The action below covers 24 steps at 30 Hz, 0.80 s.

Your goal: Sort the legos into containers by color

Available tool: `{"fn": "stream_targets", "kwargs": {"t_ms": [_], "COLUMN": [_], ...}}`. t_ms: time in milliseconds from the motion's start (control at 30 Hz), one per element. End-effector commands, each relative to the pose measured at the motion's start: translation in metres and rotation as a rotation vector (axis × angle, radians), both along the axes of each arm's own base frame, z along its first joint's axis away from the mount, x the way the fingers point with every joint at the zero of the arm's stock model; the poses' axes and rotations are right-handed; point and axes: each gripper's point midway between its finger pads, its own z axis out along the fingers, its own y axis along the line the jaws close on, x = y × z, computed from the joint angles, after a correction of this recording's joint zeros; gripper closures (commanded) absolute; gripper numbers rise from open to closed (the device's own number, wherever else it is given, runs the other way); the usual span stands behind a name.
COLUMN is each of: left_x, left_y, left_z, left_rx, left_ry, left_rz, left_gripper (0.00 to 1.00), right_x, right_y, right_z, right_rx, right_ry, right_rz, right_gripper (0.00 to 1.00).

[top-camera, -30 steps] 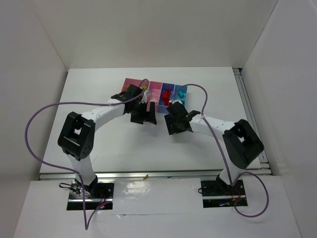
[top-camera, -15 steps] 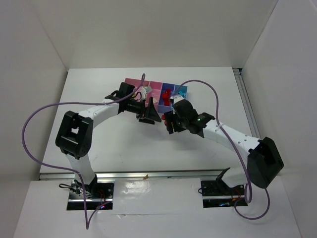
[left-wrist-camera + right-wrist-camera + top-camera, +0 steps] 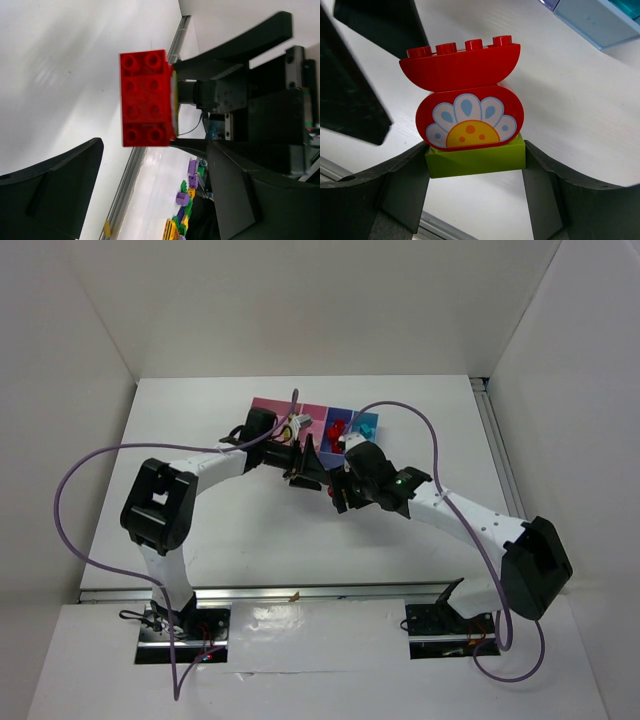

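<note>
Left end effector [image 3: 308, 466] has closed in at centre frame, fingers wide and empty around the red flower-printed stack [image 3: 465, 95], whose lime green brick [image 3: 476, 160] the right end effector [image 3: 338, 492] pinches.

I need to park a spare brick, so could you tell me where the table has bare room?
Bare table lies left of the left arm, right of the right arm, and along the near edge. Crowded: just before the containers, where left gripper and right gripper meet at the lego clump.
</note>
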Motion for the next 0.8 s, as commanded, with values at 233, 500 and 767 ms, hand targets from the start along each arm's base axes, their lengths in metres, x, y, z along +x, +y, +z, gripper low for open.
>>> {"fn": "stream_targets", "kwargs": {"t_ms": [233, 500, 767], "left_x": [0.008, 0.003, 0.035], "left_y": [-0.017, -0.023, -0.007], "left_z": [0.006, 0.011, 0.017], "left_rx": [-0.075, -0.150, -0.041], "left_ry": [-0.006, 0.022, -0.018], "left_rz": [-0.040, -0.065, 0.068], "left_gripper": [0.12, 0.55, 1.00], "right_x": [0.008, 0.009, 0.003], "right_y": [0.014, 0.012, 0.004], "right_z": [0.033, 0.028, 0.030], "right_rx": [0.051, 0.027, 0.014], "right_ry": [-0.071, -0.055, -0.051], "right_rz": [0.014, 0.007, 0.001], "right_gripper": [0.45, 0.45, 0.45]}}
